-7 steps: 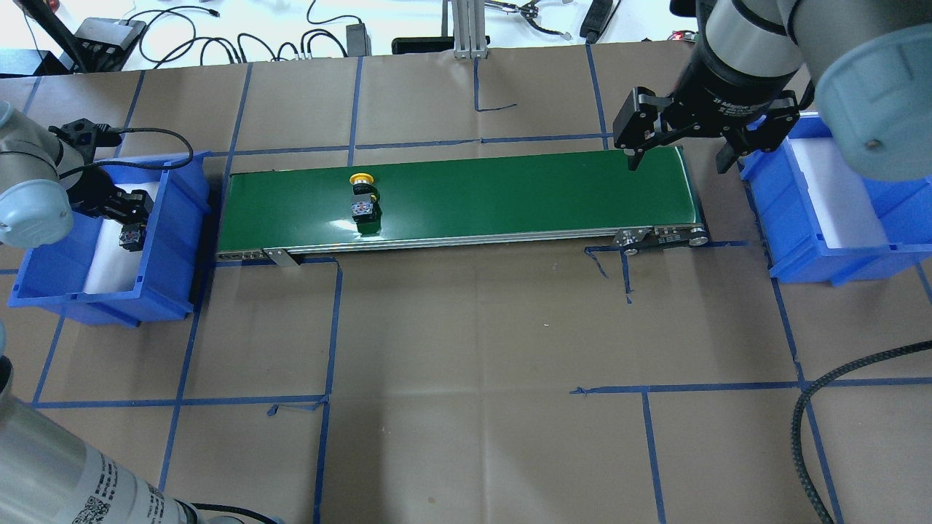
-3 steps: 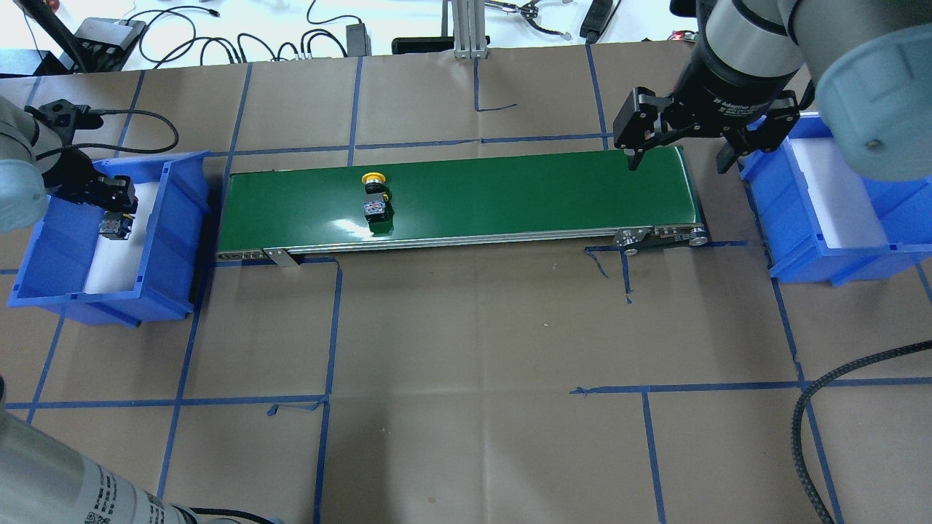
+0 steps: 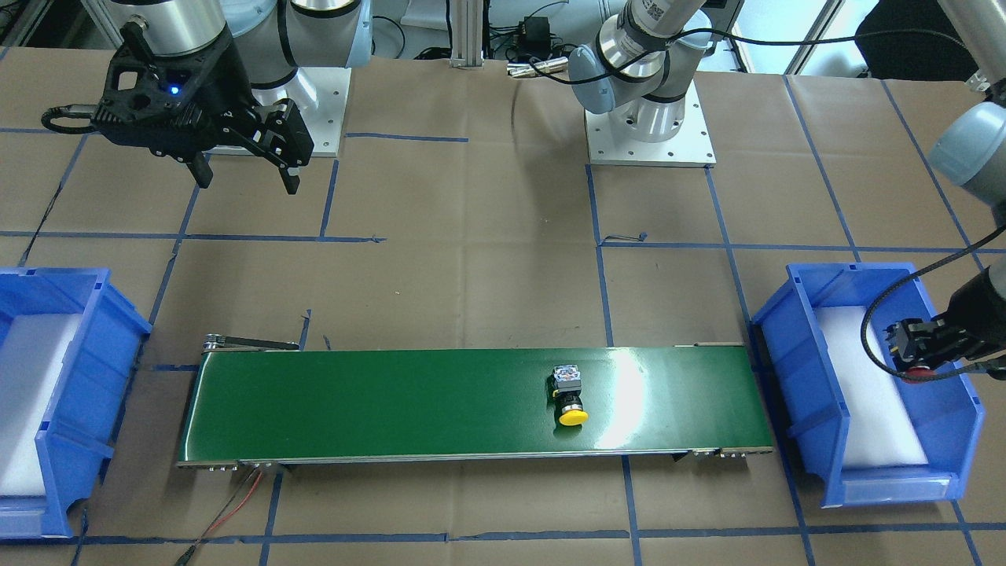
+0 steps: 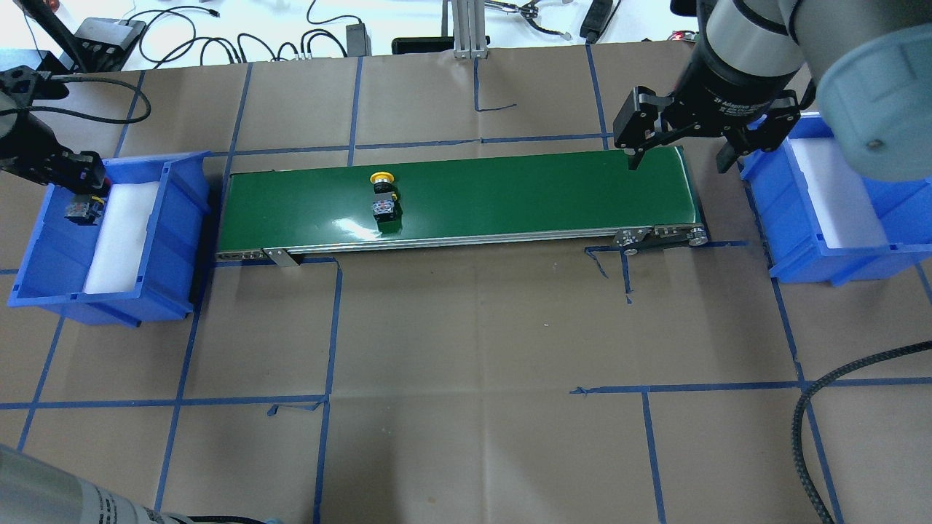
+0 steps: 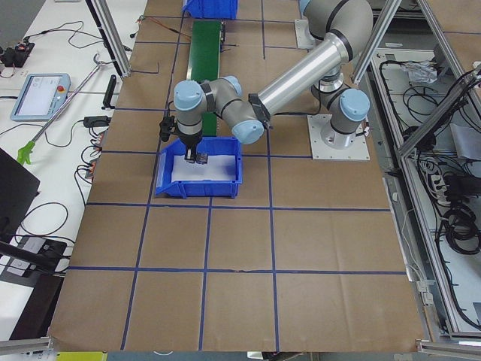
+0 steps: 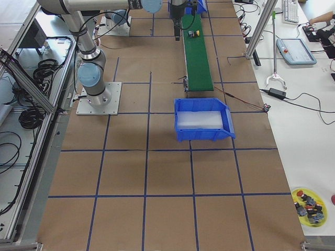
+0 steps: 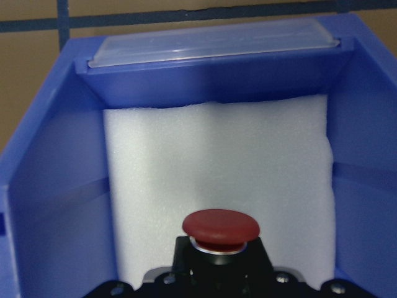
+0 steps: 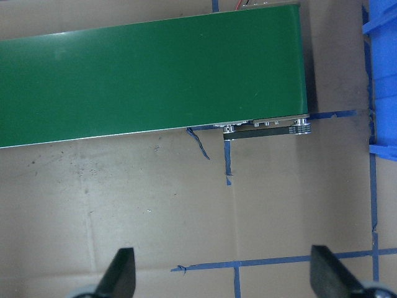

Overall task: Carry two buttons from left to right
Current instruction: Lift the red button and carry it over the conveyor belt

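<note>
Clamping the red button (image 7: 220, 225) between its fingers, the left gripper (image 3: 913, 354) hung over the left bin (image 4: 178, 218), with the red cap raised above the white foam pad (image 7: 217, 155) that lined the bin's floor. Seen from overhead, the bin's tall blue wall at 3 o'clock from the gripper stood between the held button and the green conveyor belt (image 4: 510, 196), which ran on toward 3 o'clock across the brown paper. The yellow button (image 4: 383, 195) lay on its side on the belt's left half, well apart from the bin, its cap toward 12 o'clock and its grey block toward 6 o'clock.

At the belt's far end the right gripper (image 4: 678, 164) hovered with its jaws spread wide and empty. One finger was over the belt's end and the other over the strip of paper between the belt and the right bin (image 4: 837, 262). That bin sat at 3 o'clock from the gripper with its own foam lining.

Blue tape lines (image 4: 182, 401) divided the paper into squares. A black braided cable (image 4: 799, 429) curled in at 5 o'clock of the table, and red and black wires (image 3: 236, 501) trailed from the belt's right end on the operators' side. In the right-side view, a yellow dish of spare parts (image 6: 309, 201) sat on the white bench beyond the table's corner, and a teach pendant (image 6: 296, 51) lay farther along the same bench.
</note>
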